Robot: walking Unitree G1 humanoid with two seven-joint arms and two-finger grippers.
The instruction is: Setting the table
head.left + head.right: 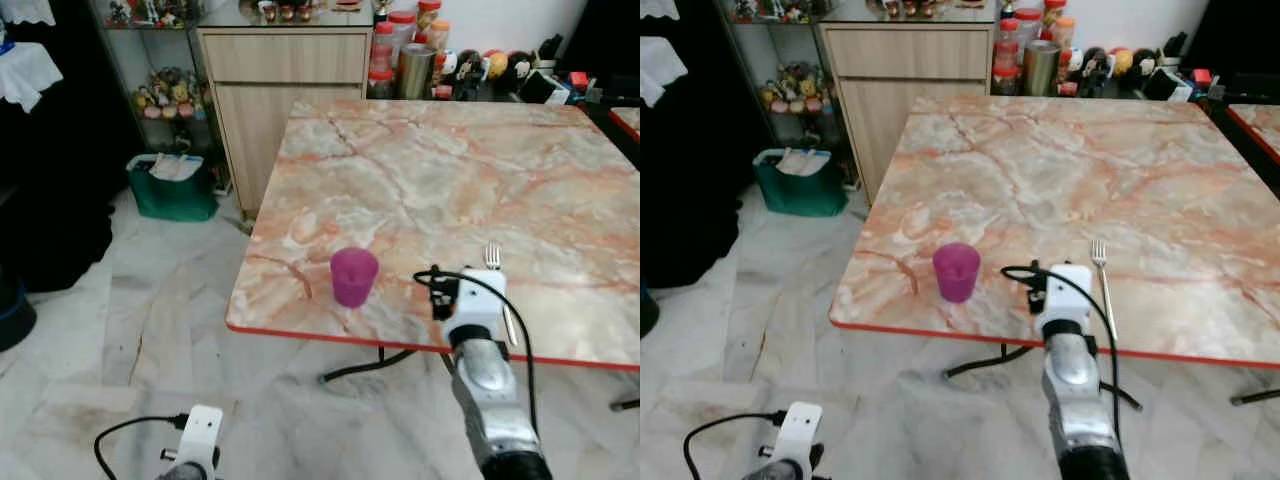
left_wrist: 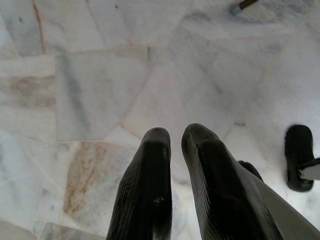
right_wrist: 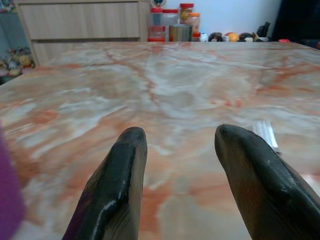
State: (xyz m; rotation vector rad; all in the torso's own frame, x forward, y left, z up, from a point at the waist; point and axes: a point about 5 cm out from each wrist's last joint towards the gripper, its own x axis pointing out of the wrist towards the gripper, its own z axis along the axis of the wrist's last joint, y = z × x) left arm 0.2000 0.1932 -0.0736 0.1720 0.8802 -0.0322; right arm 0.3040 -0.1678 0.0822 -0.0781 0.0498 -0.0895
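A purple cup (image 1: pixel 354 276) and a fork (image 1: pixel 1103 280) are sitting near the tabletop's (image 1: pixel 450 180) front edge, the fork at three o'clock from the cup. The right hand (image 3: pixel 182 175) is hovering between them with fingers spread, holding nothing. The left hand (image 2: pixel 177 150) is hanging over the floor, nearly pinched together and empty; I think plates are probably missing.

The bench (image 1: pixel 430 180) looks like glossy marble; the cup (image 1: pixel 354 276) matt purple plastic; the fork (image 1: pixel 497 275) shiny metal; the cabinet (image 1: pixel 270 85) pale wood.
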